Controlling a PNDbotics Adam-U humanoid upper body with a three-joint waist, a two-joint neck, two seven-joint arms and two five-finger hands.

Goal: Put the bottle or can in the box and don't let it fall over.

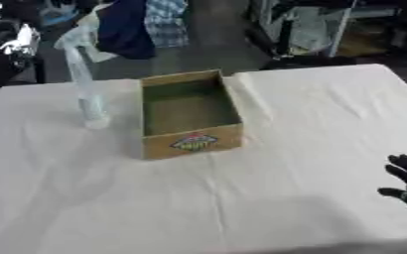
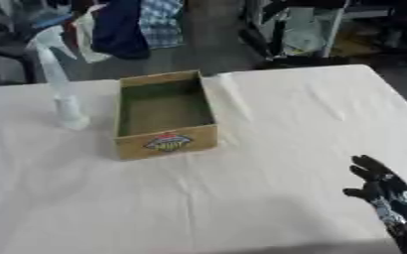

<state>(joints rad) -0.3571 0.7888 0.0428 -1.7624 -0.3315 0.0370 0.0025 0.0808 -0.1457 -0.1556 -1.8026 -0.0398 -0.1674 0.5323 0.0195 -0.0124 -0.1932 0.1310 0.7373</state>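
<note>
A tall clear spray bottle (image 1: 85, 84) with a pale trigger head stands upright on the white tablecloth, just left of an open cardboard box (image 1: 188, 115). The box is empty, with a green inside and a coloured label on its near wall. My right hand (image 2: 382, 191) is black and rests open near the lower right corner, fingers roughly level, far from both bottle and box. My left hand shows at the upper left of the left eye view.
The white-covered table (image 1: 241, 198) fills most of the view, with its far edge behind the box. Beyond it are hanging clothes (image 1: 142, 25), a dark object (image 1: 3, 54) at the far left and a metal rack (image 1: 315, 27).
</note>
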